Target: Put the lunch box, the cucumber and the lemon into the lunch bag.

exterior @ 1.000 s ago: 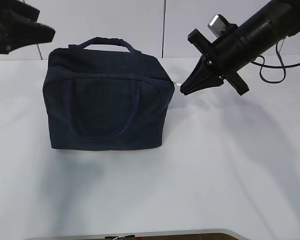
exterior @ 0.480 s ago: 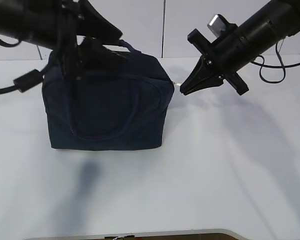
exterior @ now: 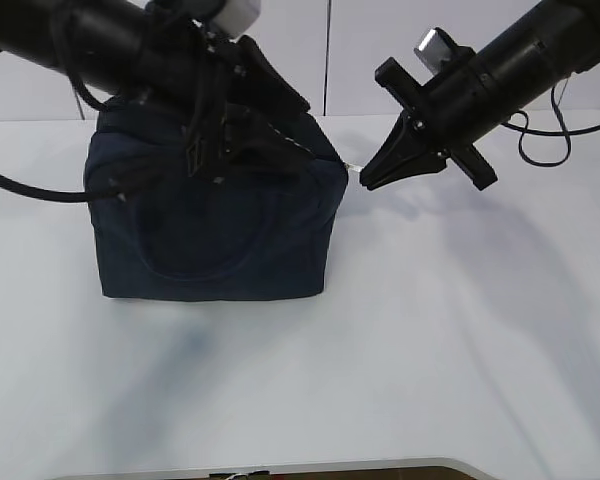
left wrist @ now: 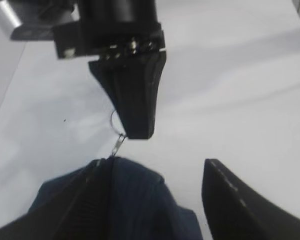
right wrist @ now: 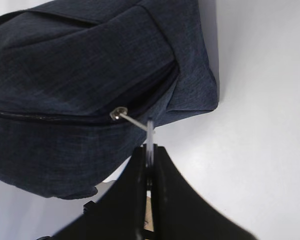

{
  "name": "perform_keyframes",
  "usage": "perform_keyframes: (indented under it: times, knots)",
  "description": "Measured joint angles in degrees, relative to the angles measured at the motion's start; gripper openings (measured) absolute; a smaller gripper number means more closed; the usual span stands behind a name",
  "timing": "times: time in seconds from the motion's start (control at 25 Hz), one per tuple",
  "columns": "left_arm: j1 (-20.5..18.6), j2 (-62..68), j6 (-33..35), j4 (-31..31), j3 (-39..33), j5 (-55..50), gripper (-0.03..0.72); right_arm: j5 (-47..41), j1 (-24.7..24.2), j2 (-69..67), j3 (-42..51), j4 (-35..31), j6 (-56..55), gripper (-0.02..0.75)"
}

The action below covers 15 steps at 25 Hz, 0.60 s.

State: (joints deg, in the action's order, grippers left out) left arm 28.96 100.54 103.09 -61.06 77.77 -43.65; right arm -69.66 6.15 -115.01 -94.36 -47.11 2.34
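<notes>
Boxy dark navy fabric lunch bag (exterior: 215,225) stands upright on white tabletop (exterior: 430,350), zip closed, no lunch box, cucumber or lemon in any view. At bag's right top corner, right gripper (exterior: 365,182) is clenched on the metal ring pull (right wrist: 149,131); wrist view shows the thin silver ring nipped between its black tapered fingers (right wrist: 162,175), w/ the slider (right wrist: 118,113) just bag-side of the tips. The zip line runs along the bag's top edge, leftward from that corner, so the long axis of any pull likely lies along the bag's length, away from the right arm. Left gripper (exterior: 265,125) hovers over bag top near its loop handle (exterior: 165,255), jaws parted, holding nothing visible; whether it touches the fabric can't be told. Right arm is the one already on the pull; left looks placed to steady the bag. Fabric is soft, coarse-woven, sagging slightly at the corner; ring is slim & slippery-looking, grip could slide off.
</notes>
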Motion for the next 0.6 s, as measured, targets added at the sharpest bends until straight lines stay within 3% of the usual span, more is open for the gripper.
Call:
perform_keyframes:
  times: [0.28, 0.44, 0.6]
  knots:
    - [2.2, 3.3, -6.6, 8.3, 2.7, -1.9, 0.399, 0.0, 0.0, 0.0, 0.0, 0.0, 0.0, 0.005]
    - [2.3, 3.3, -8.3, 13.8, 3.0, -2.1, 0.294, 0.0, 0.0, 0.0, 0.0, -0.2, 0.1, 0.005]
    - [2.5, 3.3, -8.4, 15.8, 3.0, 1.1, 0.12, 0.0, 0.0, 0.0, 0.0, -0.6, 0.1, 0.005]
